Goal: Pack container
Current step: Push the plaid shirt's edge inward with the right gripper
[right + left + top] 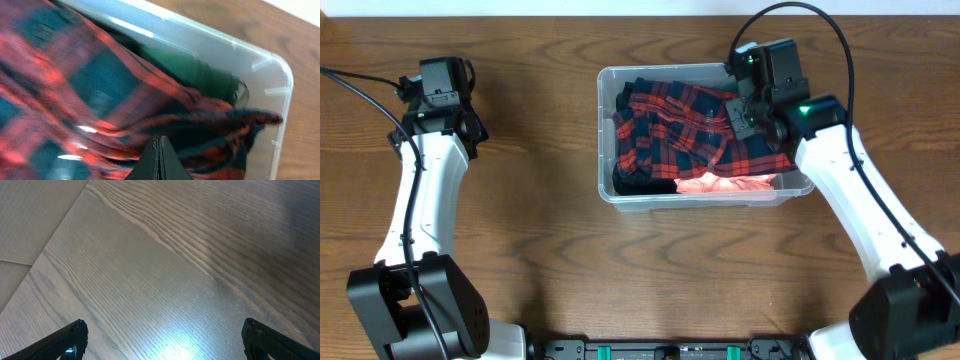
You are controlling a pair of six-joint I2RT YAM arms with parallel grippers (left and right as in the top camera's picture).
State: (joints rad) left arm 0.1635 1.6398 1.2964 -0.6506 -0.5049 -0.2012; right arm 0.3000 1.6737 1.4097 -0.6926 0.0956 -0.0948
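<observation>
Now: R gripper (159,145) over plaid cloth (690,125) in container (604,140), by far edge.
R fingers pressed together; L gripper (164,330) spread wide, far-left corner.

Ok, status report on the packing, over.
Left gripper open above wooden table. Right gripper shut, over the clear plastic rectangular bin. Red-and-navy plaid cloth fills it, coral fabric at near wall. No obstruction seen.

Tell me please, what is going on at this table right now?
A two-armed robot is packing a clear container with cloth. The right gripper is above it, fingers closed together against a red and blue plaid cloth. Whether it pinches a fold is not clear. The left gripper hangs open over the bare table, holding nothing.
</observation>
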